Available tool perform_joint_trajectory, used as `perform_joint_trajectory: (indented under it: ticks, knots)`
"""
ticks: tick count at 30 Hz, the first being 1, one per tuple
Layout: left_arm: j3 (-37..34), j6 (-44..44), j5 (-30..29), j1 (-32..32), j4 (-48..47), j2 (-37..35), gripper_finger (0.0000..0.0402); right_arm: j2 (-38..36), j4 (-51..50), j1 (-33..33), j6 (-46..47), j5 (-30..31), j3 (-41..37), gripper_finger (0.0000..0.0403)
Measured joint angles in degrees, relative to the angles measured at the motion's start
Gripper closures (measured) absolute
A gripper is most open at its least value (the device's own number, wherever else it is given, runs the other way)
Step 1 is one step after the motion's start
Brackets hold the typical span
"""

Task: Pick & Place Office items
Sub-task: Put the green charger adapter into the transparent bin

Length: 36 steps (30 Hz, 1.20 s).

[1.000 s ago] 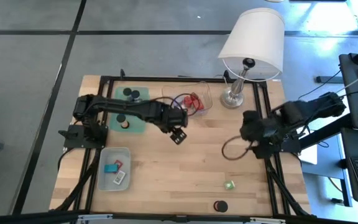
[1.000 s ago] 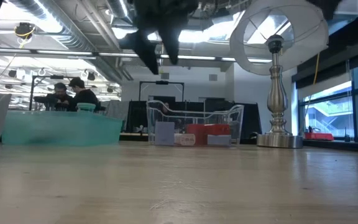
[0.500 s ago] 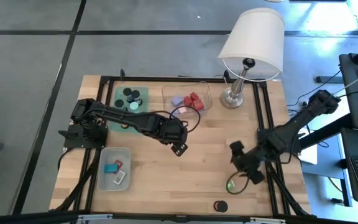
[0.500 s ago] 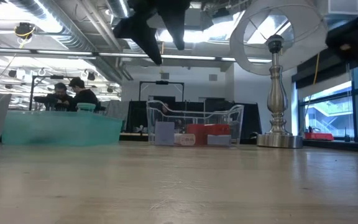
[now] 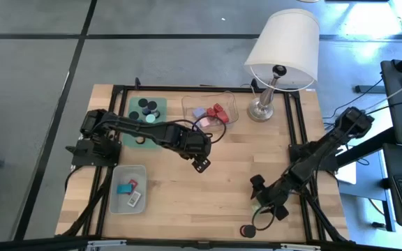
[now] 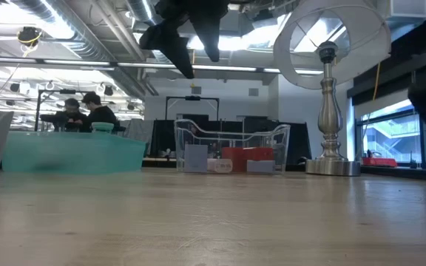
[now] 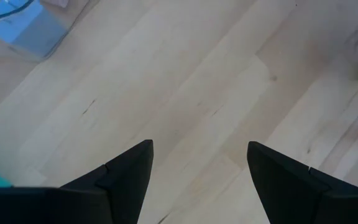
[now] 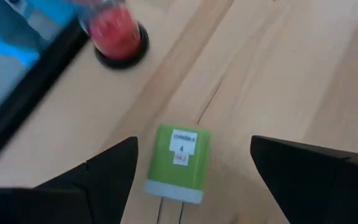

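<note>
Only readable text sat on the green block (image 8: 180, 163), lower centre of the right wrist view: a small white label on its top face with a blurred first line, maybe "CHARGER" but not certain, a "4" under it, and a red line below too smeared to read. No other legible writing in the high, low or left wrist views.
</note>
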Motion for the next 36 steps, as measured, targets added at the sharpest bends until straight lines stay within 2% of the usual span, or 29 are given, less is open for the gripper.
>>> perform_joint_trajectory:
  ticks: [6, 12, 16, 20, 23, 25, 29, 32, 36]
  knots:
    - [0.0, 2.9, 0.1, 0.5, -0.1, 0.0, 0.0145, 8.2, 1.8, 1.1, -0.5, 5.4, 0.2, 0.0089]
    - [0.0, 6.2, -0.1, 0.4, -0.1, 0.0, 0.0145, 8.7, 2.0, 2.0, 1.4, 6.9, 0.2, 0.0103]
    - [0.0, 8.7, -0.1, 0.4, -0.2, 0.0, 0.0145, 8.2, 1.0, 2.4, 1.3, 7.9, 0.9, 0.0146]
    - [0.0, 11.3, -0.3, 0.4, -0.2, 0.0, 0.0145, 8.2, 0.6, 2.4, 1.5, 7.1, 1.8, 0.0215]
    - [0.0, 11.5, -1.9, 0.6, -0.3, 0.0, 0.0145, 8.2, -0.4, 2.4, 6.1, 5.7, 2.6, 0.0261]
    - [0.0, 9.1, -3.1, 1.3, -1.1, 0.0, 0.0145, 8.1, -3.1, 2.2, 9.5, 5.0, 4.1, 0.0258]
    - [0.0, 5.6, -3.1, 3.7, -4.0, 0.0, 0.0145, 6.0, -14.8, 0.5, 11.6, 4.3, 8.4, 0.0258]
    - [0.0, 6.0, -3.1, 5.8, -6.5, 0.0, 0.0145, 3.3, -25.3, -1.1, 11.3, 9.2, 11.6, 0.0258]
    - [0.0, 7.9, -5.3, 8.4, -8.7, -0.4, 0.0145, -0.5, -36.2, -4.1, 11.0, 19.5, 14.6, 0.0246]
